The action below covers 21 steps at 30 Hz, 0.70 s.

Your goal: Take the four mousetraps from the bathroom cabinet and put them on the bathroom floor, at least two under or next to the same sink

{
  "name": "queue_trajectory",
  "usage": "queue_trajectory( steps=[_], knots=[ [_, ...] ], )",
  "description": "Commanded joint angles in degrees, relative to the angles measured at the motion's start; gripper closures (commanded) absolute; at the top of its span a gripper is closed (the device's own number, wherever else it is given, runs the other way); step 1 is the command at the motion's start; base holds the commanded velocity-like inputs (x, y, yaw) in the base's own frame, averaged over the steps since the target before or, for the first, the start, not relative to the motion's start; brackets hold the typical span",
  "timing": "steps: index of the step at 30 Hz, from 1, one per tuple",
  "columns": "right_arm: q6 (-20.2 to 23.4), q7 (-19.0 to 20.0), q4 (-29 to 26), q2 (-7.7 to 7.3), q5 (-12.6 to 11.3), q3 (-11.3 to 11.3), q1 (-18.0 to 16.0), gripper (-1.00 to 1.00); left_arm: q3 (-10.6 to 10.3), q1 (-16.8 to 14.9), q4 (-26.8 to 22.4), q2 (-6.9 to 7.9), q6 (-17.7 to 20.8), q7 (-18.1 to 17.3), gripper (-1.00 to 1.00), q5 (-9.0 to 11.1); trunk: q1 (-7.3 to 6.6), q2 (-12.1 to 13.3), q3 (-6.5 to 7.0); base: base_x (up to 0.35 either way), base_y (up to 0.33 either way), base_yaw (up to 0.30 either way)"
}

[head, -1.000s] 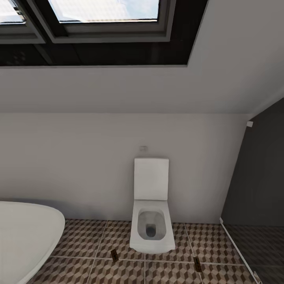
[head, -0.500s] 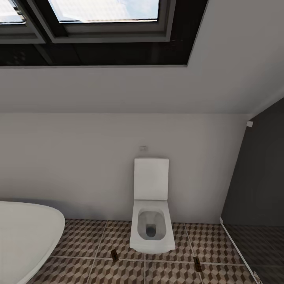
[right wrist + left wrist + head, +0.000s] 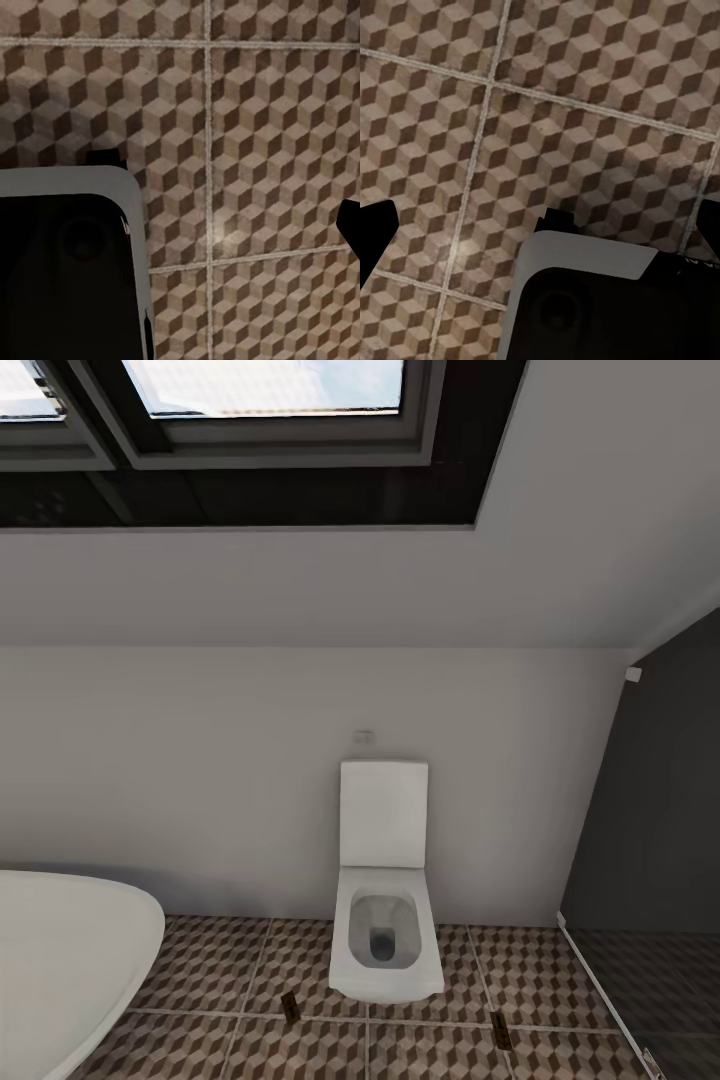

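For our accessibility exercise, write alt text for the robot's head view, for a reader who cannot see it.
A white toilet stands against a pale wall on the cube-patterned bathroom floor, with two small mousetraps lying on the tiles on either side of it. A white bathtub edges in at lower left, under a dark-framed skylight.

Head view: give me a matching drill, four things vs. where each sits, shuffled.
1 toilet
2 bathtub
3 skylight window
4 dark panel

A up in the sloped ceiling
B against the back wall, mid-frame
C right edge
D lower left corner

Pairs: 1-B, 2-D, 3-A, 4-C
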Motion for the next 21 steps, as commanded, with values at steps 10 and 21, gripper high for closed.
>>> queue_trajectory(
  steps=[10,21],
  knots=[
    [-0.2,-0.2,0.1,0.00,0.6,-0.5,-0.1,-1.00,-0.5,0.0,0.0,0.00,-0.1,0.1,-1.00,0.5,0.00,-0.1,-0.08,0.000,0.000,0.000],
    [-0.2,-0.2,0.1,0.00,0.5,-0.6,-0.1,-1.00,-0.5,0.0,0.0,-0.02,-0.1,0.1,-1.00,0.5,0.00,-0.1,-0.08,0.000,0.000,0.000]
  ],
)
